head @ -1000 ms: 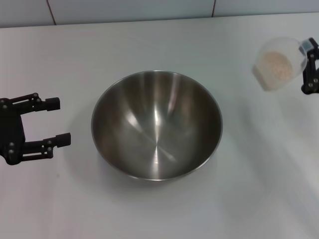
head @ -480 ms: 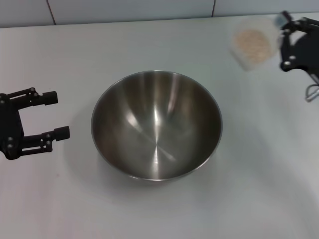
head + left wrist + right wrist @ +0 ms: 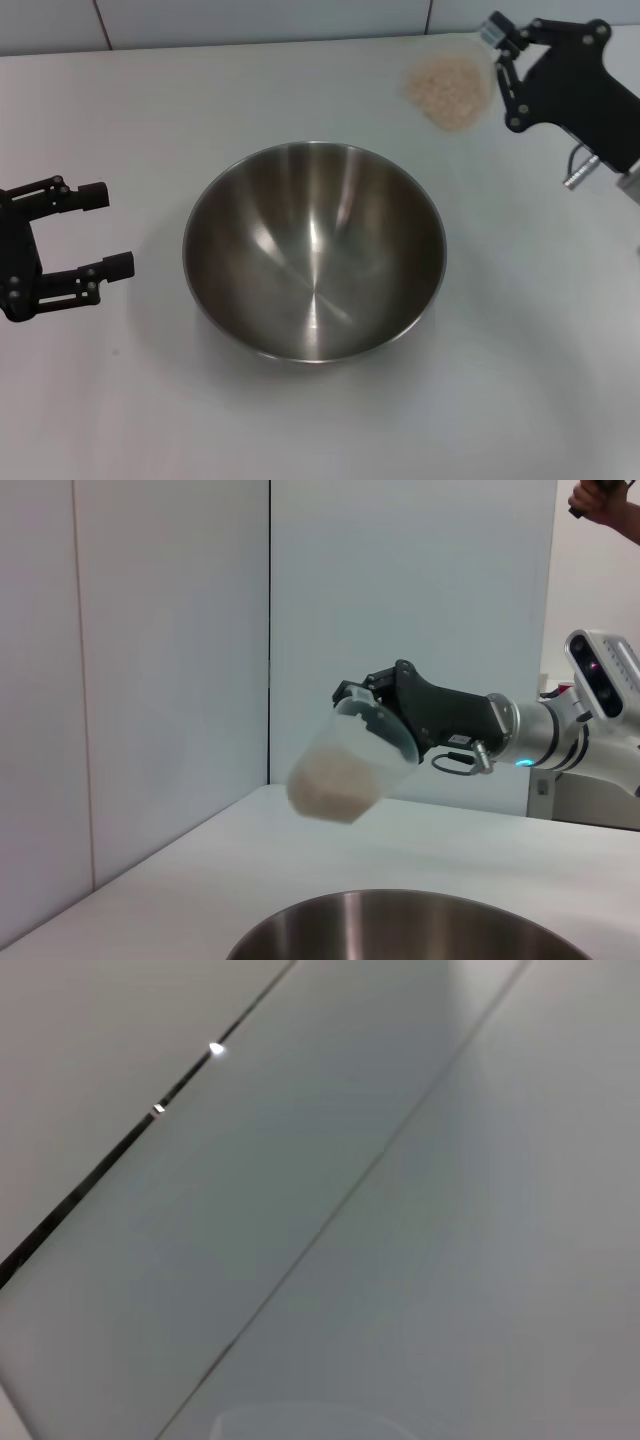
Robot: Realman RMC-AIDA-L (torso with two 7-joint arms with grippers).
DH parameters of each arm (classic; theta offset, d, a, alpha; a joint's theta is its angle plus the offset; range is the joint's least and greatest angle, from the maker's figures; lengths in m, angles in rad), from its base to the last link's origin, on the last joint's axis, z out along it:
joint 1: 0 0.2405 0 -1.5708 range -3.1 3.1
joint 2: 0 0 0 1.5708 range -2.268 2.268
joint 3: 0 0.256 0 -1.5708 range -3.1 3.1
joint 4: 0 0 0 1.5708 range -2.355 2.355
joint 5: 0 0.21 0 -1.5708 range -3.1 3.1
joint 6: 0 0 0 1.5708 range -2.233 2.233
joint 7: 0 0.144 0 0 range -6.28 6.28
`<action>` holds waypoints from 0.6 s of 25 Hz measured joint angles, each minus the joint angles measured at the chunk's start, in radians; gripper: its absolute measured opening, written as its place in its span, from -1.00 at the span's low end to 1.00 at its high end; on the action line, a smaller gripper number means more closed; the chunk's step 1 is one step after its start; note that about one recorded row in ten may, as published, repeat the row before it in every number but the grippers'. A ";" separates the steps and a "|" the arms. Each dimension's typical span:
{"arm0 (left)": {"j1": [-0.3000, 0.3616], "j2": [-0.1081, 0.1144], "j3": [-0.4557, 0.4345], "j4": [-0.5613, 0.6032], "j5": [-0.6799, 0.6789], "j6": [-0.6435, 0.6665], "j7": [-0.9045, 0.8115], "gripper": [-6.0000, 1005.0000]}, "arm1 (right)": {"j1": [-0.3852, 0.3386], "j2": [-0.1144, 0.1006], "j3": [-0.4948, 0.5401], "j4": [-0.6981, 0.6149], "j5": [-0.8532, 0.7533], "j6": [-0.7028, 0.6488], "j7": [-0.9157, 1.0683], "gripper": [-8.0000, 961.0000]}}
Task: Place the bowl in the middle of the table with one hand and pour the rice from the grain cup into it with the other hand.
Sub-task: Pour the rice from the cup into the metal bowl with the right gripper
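The steel bowl [image 3: 315, 250] stands empty in the middle of the white table [image 3: 300, 90]; its rim also shows in the left wrist view [image 3: 400, 925]. My right gripper [image 3: 505, 75] is at the far right, shut on the grain cup [image 3: 450, 88], and holds it in the air beyond the bowl's far right side. The cup [image 3: 345, 765] is tilted, with the rice [image 3: 447, 85] still inside it. My left gripper [image 3: 100, 230] is open and empty, left of the bowl and apart from it.
A white tiled wall [image 3: 260, 20] runs along the table's far edge. The right wrist view shows wall panels [image 3: 300, 1160] and the cup's clear rim at the bottom edge. Someone's hand [image 3: 605, 495] shows far off in the left wrist view.
My right gripper has carried the grain cup up and to the left, toward the bowl, and tilted it. My left gripper has drawn back slightly to the left. The bowl has not moved.
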 joint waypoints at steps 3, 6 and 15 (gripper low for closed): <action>0.001 0.000 0.000 -0.003 -0.001 -0.001 0.001 0.57 | 0.018 0.001 -0.024 0.002 -0.003 0.014 -0.050 -0.96; 0.002 -0.003 0.000 -0.003 -0.001 -0.001 0.001 0.57 | 0.029 0.001 -0.050 0.003 -0.003 0.019 -0.114 -0.96; 0.003 -0.012 -0.006 -0.001 -0.013 -0.003 -0.006 0.57 | 0.022 0.005 -0.049 0.098 0.000 0.035 -0.559 -0.96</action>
